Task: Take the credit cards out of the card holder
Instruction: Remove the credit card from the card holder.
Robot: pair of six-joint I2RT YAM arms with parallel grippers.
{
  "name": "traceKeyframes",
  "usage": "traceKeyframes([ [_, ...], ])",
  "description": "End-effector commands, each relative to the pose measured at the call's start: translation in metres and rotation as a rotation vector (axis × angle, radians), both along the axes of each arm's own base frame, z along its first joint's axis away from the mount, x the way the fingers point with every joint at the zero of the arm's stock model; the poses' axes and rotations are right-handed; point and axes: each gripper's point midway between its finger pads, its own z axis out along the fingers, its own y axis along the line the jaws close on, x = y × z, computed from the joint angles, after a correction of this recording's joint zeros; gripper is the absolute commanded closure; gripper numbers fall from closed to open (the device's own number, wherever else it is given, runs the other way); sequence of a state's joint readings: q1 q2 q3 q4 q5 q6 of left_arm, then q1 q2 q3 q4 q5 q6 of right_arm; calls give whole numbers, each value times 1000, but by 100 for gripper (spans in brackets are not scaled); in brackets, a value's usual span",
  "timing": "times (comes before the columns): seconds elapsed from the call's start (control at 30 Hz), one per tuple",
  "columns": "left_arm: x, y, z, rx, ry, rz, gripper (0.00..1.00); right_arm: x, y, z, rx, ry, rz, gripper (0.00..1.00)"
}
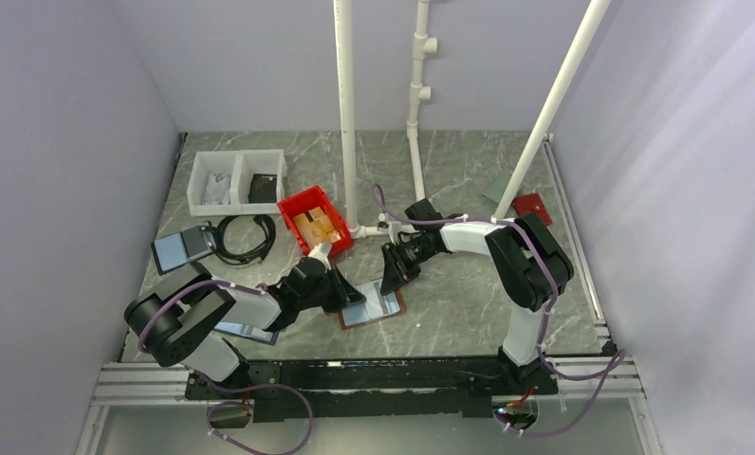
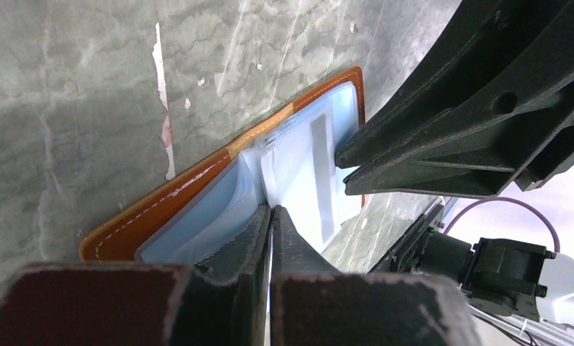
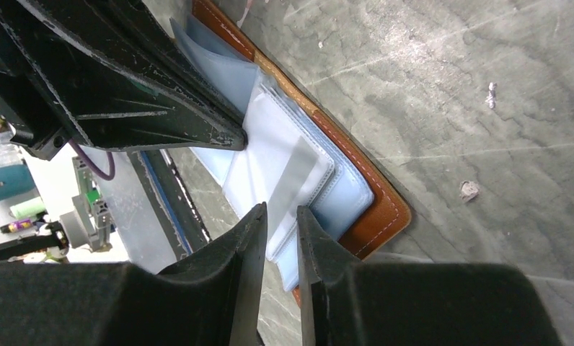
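Observation:
The card holder (image 1: pixel 390 305) lies open on the table, brown with white stitching and pale blue clear sleeves fanned out (image 2: pixel 205 216) (image 3: pixel 349 198). A pale sheet with a grey stripe (image 3: pixel 291 169) lies on top of the sleeves; I cannot tell whether it is one of the credit cards. My left gripper (image 1: pixel 340 296) (image 2: pixel 271 210) is shut, its tips pressed against the sleeves near the fold. My right gripper (image 1: pixel 391 277) (image 3: pixel 280 210) hovers at the sleeves' outer edge, jaws a narrow gap apart with nothing clearly between them. The two grippers face each other closely over the holder.
A red bin (image 1: pixel 298 205) with brown items stands just behind the left gripper. Further left are a white two-part tray (image 1: pixel 236 156), a black cable coil (image 1: pixel 246 237) and a dark blue-edged folder (image 1: pixel 182 248). White pipes (image 1: pixel 347 114) rise behind, and a red item (image 1: pixel 532 207) lies at the back right.

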State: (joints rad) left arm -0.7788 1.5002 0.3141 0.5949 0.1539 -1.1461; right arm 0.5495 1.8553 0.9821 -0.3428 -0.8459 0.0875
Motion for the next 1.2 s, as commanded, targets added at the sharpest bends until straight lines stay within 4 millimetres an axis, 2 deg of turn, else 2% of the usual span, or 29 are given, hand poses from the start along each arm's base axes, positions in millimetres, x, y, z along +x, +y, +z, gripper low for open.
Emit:
traceKeyframes([
  [0.0,-7,1,-13,18,40,-29,86,-1,13,12,81,21,25,76],
  [0.1,-8,0,-13,3,45,-28,72,-2,15,18,106,31,28,76],
  [0.27,-7,-1,-11,-12,47,-27,60,-3,16,26,148,58,24,77],
  [0.33,-7,-2,-11,-17,48,-30,57,-3,17,28,164,66,23,77],
  [0.43,-7,-2,-12,-17,48,-31,56,1,14,26,138,45,8,78],
  [0.47,-8,-1,-13,-14,50,-29,59,5,12,23,115,28,-5,78],
  [0.57,-7,3,-16,3,55,-11,76,20,0,15,53,-22,-62,78],
  [0.73,-7,5,-21,40,71,-8,88,31,-8,12,19,-54,-98,78],
  [0.77,-7,5,-22,43,74,-8,95,31,-8,11,15,-55,-98,78],
  [0.83,-7,6,-24,47,79,-6,100,32,-9,10,6,-63,-99,78],
  [1.17,-8,6,-26,45,81,-6,100,28,-10,3,-7,-35,-94,77],
])
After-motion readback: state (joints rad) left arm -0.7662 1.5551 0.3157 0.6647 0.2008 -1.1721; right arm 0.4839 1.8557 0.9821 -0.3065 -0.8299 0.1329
